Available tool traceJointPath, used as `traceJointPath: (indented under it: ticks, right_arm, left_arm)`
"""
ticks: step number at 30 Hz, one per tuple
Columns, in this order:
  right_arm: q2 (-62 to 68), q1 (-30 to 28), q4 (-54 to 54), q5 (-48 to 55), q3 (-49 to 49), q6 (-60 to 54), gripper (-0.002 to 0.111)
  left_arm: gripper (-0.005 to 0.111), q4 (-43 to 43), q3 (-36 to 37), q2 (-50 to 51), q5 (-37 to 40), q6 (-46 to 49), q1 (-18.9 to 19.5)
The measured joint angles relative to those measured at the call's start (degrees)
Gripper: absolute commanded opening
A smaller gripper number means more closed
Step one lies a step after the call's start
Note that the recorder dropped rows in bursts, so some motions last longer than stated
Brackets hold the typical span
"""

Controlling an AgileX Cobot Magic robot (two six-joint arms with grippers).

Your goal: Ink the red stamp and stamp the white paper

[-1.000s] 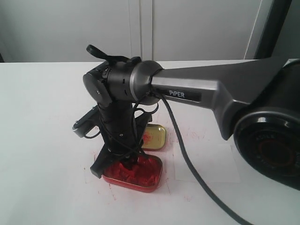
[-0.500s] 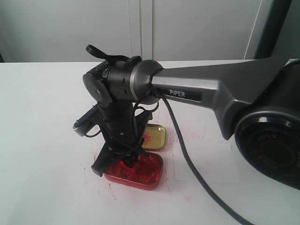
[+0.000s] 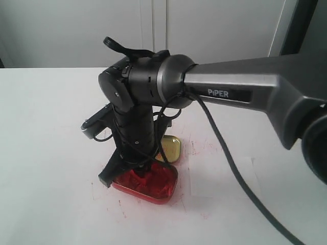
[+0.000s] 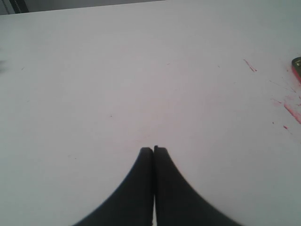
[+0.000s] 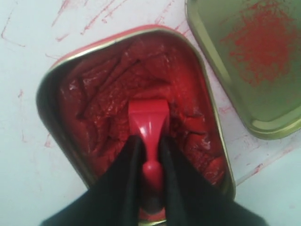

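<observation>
"PiPER" arm (image 3: 230, 94), right tool (image 5: 150, 140) gripping red stamp (image 5: 147, 117)

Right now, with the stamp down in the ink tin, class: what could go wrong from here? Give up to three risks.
1. The red stamp has its base pressed into the thick, lumpy paste of the ink tin. It may pick up too much and blot the white paper.
2. The right jaws pinch only its slim handle. The sticky paste may tilt the stamp or pull it free on lifting.
</observation>
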Motion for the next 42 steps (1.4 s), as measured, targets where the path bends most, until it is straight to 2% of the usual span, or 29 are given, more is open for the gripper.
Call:
traceJointPath:
  ticks: [13,31,42]
  right_arm:
    - [-2.59,0.00,4.55,-13.69,9.91,0.41,0.000]
    - [-3.14,-0.22,9.37,-19.16,11.35,0.41,0.000]
    - [-6.51,-0.22,12.26,-27.92,17.80,0.41,0.000]
  left_arm:
    - [0.000,0.00,0.00,0.00,0.00,0.00,0.00]
    - [0.000,0.00,0.00,0.00,0.00,0.00,0.00]
    - [0.000,0.00,0.00,0.00,0.00,0.00,0.00]
